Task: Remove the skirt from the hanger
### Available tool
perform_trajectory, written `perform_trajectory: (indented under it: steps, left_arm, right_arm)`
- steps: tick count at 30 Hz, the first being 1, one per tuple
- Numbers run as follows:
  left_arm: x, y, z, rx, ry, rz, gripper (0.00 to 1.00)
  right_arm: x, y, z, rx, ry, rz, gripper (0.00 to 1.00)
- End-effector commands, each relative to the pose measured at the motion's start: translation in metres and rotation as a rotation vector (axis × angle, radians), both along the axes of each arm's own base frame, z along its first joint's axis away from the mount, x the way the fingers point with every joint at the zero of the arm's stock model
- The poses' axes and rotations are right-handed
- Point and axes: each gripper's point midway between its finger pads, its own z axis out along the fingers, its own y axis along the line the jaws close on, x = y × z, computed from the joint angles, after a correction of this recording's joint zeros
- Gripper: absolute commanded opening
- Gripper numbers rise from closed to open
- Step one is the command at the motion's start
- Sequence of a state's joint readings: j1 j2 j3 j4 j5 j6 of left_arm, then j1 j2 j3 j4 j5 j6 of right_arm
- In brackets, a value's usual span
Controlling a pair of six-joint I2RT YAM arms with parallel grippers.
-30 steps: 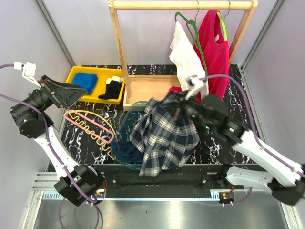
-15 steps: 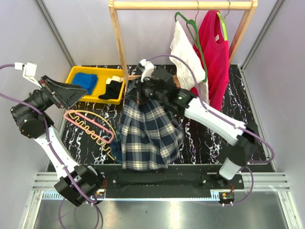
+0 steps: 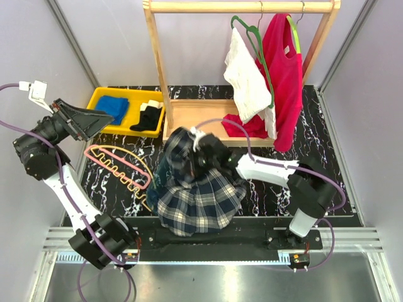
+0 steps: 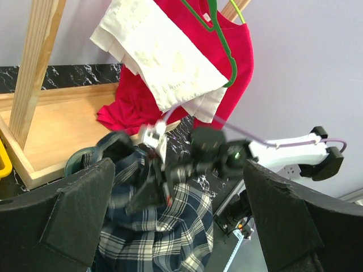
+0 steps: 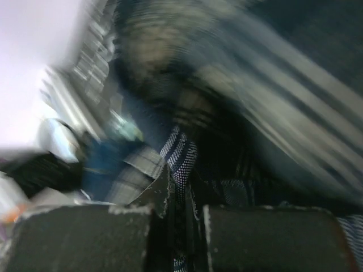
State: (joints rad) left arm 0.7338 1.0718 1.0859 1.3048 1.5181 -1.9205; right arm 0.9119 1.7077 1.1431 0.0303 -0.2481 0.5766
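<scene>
The blue-and-white plaid skirt (image 3: 200,200) lies bunched on the black marble table near its front edge. It also shows in the left wrist view (image 4: 170,226). A dark teal see-through bin's edge (image 3: 161,171) shows at the skirt's left side. My right gripper (image 3: 191,158) is down on the top of the skirt. In the blurred right wrist view it (image 5: 178,198) is shut on a fold of the skirt (image 5: 182,161). My left gripper (image 3: 94,121) is held high at the far left, open and empty, with its fingers (image 4: 79,209) wide apart.
A pink notched hanger (image 3: 116,165) lies on the table left of the skirt. A yellow tray (image 3: 99,95) with a blue cloth and black socks sits at the back left. The wooden rack (image 3: 157,69) holds a white garment (image 3: 249,78) and a red shirt (image 3: 286,69).
My right arm swung the skirt from the right towards the rack post, then lowered it onto the table near the front edge. My left arm has not moved.
</scene>
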Motion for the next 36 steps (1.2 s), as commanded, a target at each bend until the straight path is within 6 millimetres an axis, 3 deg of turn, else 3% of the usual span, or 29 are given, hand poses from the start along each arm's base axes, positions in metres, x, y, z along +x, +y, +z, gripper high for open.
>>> perform_trajectory:
  steps: [1,3,4,6,7,8,10,12,13,15,18,19,23,25,26,28,29,30,31,32,33,34,35,36]
  left_arm:
    - [-0.008,-0.001,-0.017,0.236,-0.105,-0.011,0.99]
    - [-0.005,0.0,-0.014,0.222,-0.106,-0.011,0.99]
    - [-0.004,0.002,-0.014,0.22,-0.106,-0.01,0.99]
    - [-0.003,0.002,-0.012,0.22,-0.106,-0.009,0.99]
    - [-0.003,0.003,-0.011,0.222,-0.108,-0.009,0.99]
    - [-0.003,0.002,-0.011,0.222,-0.108,-0.01,0.99]
    - [-0.003,0.002,-0.011,0.228,-0.113,-0.01,0.99]
    - [-0.003,0.002,-0.011,0.227,-0.109,-0.011,0.99]
    - [-0.003,0.003,-0.012,0.23,-0.108,-0.009,0.99]
    - [-0.003,0.003,-0.012,0.234,-0.107,-0.009,0.99]
    - [-0.002,0.004,-0.012,0.232,-0.106,-0.011,0.99]
    - [-0.002,0.004,-0.011,0.234,-0.107,-0.009,0.99]
    - [-0.001,0.004,-0.01,0.238,-0.11,-0.011,0.99]
    - [0.0,0.005,-0.011,0.235,-0.104,-0.011,0.99]
    - [0.0,0.006,-0.012,0.236,-0.101,-0.01,0.99]
    - [0.001,0.007,-0.013,0.238,-0.091,-0.011,0.99]
    - [0.0,0.007,-0.014,0.241,-0.09,-0.011,0.99]
    - [0.0,0.006,-0.014,0.244,-0.094,-0.012,0.99]
    - [-0.001,0.007,-0.014,0.249,-0.093,-0.011,0.99]
    - [-0.001,0.006,-0.014,0.25,-0.094,-0.012,0.99]
    - [-0.001,0.006,-0.014,0.249,-0.093,-0.012,0.99]
    - [0.0,0.007,-0.014,0.251,-0.088,-0.013,0.99]
    - [-0.001,0.007,-0.013,0.252,-0.089,-0.012,0.99]
    - [-0.001,0.007,-0.014,0.252,-0.087,-0.012,0.99]
  right_arm:
    - [-0.026,-0.022,-0.04,-0.047,0.089,-0.019,0.0]
    - [-0.033,-0.022,-0.054,-0.09,0.146,0.01,0.0]
    - [-0.037,-0.023,-0.076,-0.149,0.203,0.023,0.0]
    - [-0.046,-0.017,-0.082,-0.216,0.3,0.075,0.0]
    - [-0.05,-0.019,-0.108,-0.29,0.37,0.089,0.02]
    - [-0.057,-0.016,-0.103,-0.322,0.431,0.129,0.06]
    - [-0.063,-0.016,-0.115,-0.359,0.462,0.167,0.21]
    - [-0.062,-0.015,-0.111,-0.352,0.445,0.18,0.38]
    - [-0.06,-0.013,-0.104,-0.341,0.422,0.184,0.55]
    - [-0.051,-0.009,-0.088,-0.325,0.36,0.186,0.66]
    - [-0.03,-0.002,-0.036,-0.281,0.209,0.166,0.91]
    - [-0.021,-0.003,-0.008,-0.257,0.135,0.138,0.97]
    - [0.009,-0.008,0.105,-0.177,-0.124,0.061,1.0]
    - [0.022,-0.016,0.14,-0.2,-0.228,0.033,1.0]
    - [0.023,-0.02,0.175,-0.181,-0.273,0.023,1.0]
    - [0.03,-0.025,0.197,-0.196,-0.329,0.006,1.0]
    - [0.03,-0.031,0.222,-0.178,-0.362,-0.01,1.0]
    - [0.031,-0.035,0.234,-0.182,-0.394,-0.018,1.0]
    - [0.043,-0.047,0.244,-0.213,-0.432,-0.095,1.0]
    - [0.045,-0.062,0.276,-0.188,-0.48,-0.148,1.0]
    - [0.063,-0.084,0.292,-0.179,-0.492,-0.248,1.0]
    - [0.075,-0.115,0.326,-0.148,-0.549,-0.385,1.0]
    - [0.086,-0.135,0.342,-0.135,-0.579,-0.45,1.0]
    - [0.106,-0.174,0.36,-0.131,-0.62,-0.539,1.0]
